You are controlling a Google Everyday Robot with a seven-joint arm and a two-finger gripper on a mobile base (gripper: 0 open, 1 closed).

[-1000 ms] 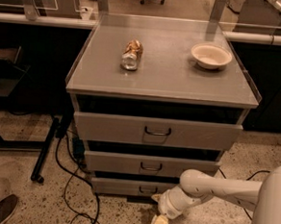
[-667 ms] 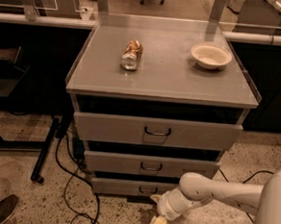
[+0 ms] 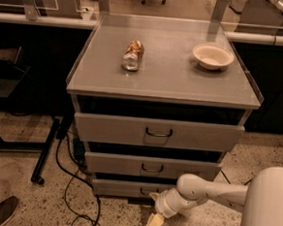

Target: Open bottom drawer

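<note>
The bottom drawer (image 3: pixel 121 187) is the slimmest grey front at the foot of the grey metal cabinet (image 3: pixel 163 82), under a taller top drawer (image 3: pixel 158 132) and a middle drawer (image 3: pixel 152 167). Its small dark pull handle (image 3: pixel 145 191) is partly hidden by my arm. The drawer looks shut or nearly so. My gripper (image 3: pixel 152 222) hangs low in front of the drawer's right half, its pale yellowish fingertips pointing down toward the floor, just below the handle.
A crushed can (image 3: pixel 132 55) and a white bowl (image 3: pixel 213 56) sit on the cabinet top. Black cables (image 3: pixel 73 188) trail over the speckled floor at the left. A black stand leg (image 3: pixel 45 152) and a person's shoe (image 3: pixel 1 212) are at the lower left.
My arm and gripper have stayed in nearly the same place in front of the bottom drawer. The shoe at the lower left has stayed in place.
</note>
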